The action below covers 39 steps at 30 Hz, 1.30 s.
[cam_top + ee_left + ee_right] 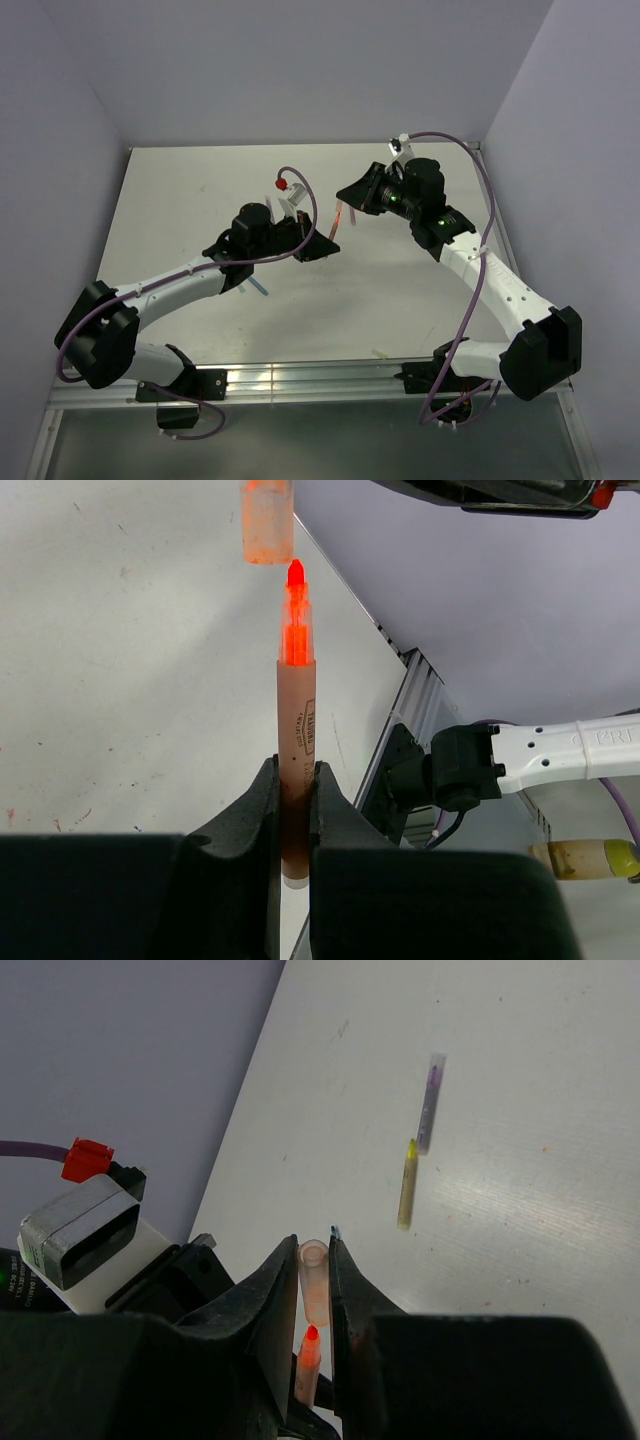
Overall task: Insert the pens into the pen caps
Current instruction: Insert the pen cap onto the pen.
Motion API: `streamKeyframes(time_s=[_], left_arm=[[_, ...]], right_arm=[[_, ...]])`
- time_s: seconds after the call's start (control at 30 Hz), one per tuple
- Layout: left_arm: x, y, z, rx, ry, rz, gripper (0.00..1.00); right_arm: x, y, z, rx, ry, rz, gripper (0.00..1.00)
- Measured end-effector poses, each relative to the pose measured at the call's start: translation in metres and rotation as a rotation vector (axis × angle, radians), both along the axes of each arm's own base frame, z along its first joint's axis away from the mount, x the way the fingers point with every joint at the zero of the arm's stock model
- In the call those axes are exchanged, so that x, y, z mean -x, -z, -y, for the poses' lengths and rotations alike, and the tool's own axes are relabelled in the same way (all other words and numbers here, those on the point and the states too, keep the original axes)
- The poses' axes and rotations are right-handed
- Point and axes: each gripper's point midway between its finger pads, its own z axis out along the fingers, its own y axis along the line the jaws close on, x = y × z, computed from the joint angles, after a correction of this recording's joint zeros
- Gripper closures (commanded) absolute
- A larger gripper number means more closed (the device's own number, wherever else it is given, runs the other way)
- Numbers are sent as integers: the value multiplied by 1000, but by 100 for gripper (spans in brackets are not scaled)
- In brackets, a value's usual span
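Between the left pincer's (297, 765) black, matte fingers stands the orange pen (297, 710), pinched low on its barrel with a short stub of its rear end showing below them. It is a slim, straight cylinder with a dull peach body and a glowing, translucent neon collar that steps down to a pointed tip. Midway up the barrel sits a small boxed print (too fine to read). Just beyond that tip, slightly off its line and not yet on it, hangs the cap (314, 1290). It is a short frosted tube of pale orange plastic with a round open mouth, clamped sideways between the right pincer's (313, 1243) fingers. Its inside holds nothing, and the pen's red-orange point shows just under its lower end. Out past the right pincer, on the smooth, lightly scuffed white table (520, 1260), lie two more sticks nearly end to end. These are a purple pen (431, 1103), farther off, and a yellow pen (408, 1184), nearer. Both are thin and straight, and both lie well apart from either pincer.
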Motion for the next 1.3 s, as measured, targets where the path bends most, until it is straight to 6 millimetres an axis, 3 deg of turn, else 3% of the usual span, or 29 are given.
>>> streamKeyframes(time_s=[1.3], left_arm=[[1, 2, 1, -2, 2, -6, 100]], right_arm=[[-2, -1, 2, 0, 18, 1, 100]])
